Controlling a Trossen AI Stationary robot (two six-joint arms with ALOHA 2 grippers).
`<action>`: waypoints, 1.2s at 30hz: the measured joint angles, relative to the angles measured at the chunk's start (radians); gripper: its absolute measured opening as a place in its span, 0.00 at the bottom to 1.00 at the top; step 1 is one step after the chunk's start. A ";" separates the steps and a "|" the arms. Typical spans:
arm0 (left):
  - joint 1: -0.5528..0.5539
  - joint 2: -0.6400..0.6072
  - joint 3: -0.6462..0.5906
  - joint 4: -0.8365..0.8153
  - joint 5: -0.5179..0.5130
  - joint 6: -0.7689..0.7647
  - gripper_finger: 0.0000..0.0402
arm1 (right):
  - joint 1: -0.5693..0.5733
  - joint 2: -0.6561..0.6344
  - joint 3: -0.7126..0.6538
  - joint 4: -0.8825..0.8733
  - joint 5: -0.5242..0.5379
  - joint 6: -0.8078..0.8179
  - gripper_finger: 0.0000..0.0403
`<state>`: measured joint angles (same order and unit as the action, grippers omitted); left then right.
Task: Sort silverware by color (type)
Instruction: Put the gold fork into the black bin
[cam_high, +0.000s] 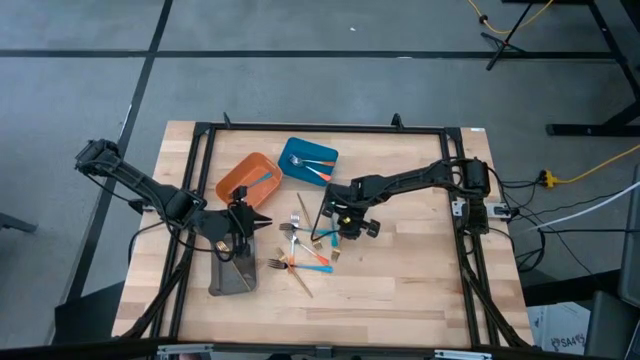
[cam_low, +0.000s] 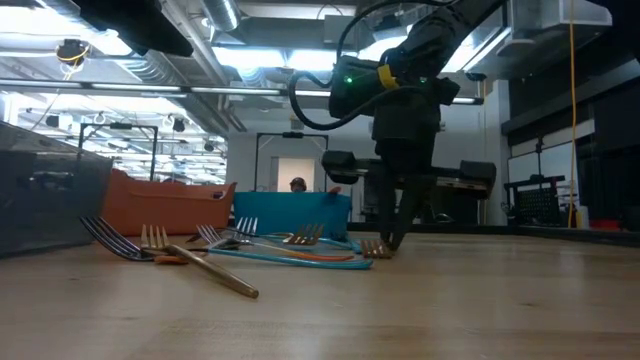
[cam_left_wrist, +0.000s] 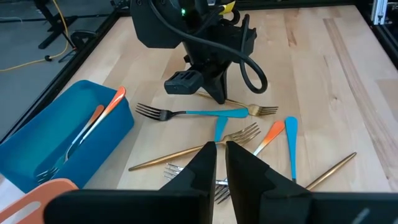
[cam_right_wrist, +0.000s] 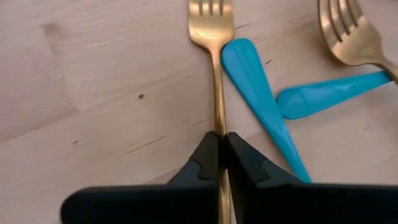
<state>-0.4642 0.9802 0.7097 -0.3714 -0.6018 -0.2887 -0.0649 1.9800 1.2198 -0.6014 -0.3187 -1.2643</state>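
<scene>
The right gripper (cam_right_wrist: 219, 144) was pinched narrow on the handle of an all-gold fork (cam_right_wrist: 214, 74) that lay flat on the wooden surface (cam_high: 420, 270), its fingers (cam_low: 397, 225) reaching down to the boards at the edge of the silverware pile (cam_high: 305, 252). Just beside that fork lay a blue handle (cam_right_wrist: 261, 102), touching or nearly touching it, and a second blue handle (cam_right_wrist: 329, 93) lying under another gold fork. The rest of the pile spread out from the gold fork toward the left arm: blue-handled, orange-handled and gold pieces crossing one another. Beyond the pile from the gold fork stood the blue tray (cam_high: 308, 162), holding a few orange-handled pieces, with the orange tray (cam_high: 246, 178) beside it holding a blue-handled one. The left gripper (cam_left_wrist: 221, 158) hovered on the far side of the pile from the gold fork, above a grey tray (cam_high: 231, 272), fingers a narrow gap apart and holding nothing. Behind the surface, a workshop room showed ceiling lights and a doorway.
</scene>
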 joint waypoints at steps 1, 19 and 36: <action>0.000 0.000 0.000 0.000 0.000 0.000 0.07 | 0.000 0.000 0.000 -0.008 -0.004 0.000 0.01; 0.000 0.000 0.000 0.000 0.000 0.000 0.07 | 0.001 -0.038 -0.009 -0.054 -0.053 0.003 0.00; 0.000 0.000 0.000 -0.003 0.001 -0.257 0.07 | 0.001 -0.135 -0.007 0.115 -0.067 0.377 0.00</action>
<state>-0.4644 0.9802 0.7097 -0.3745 -0.6010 -0.5456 -0.0643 1.8452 1.2129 -0.4866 -0.3855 -0.8873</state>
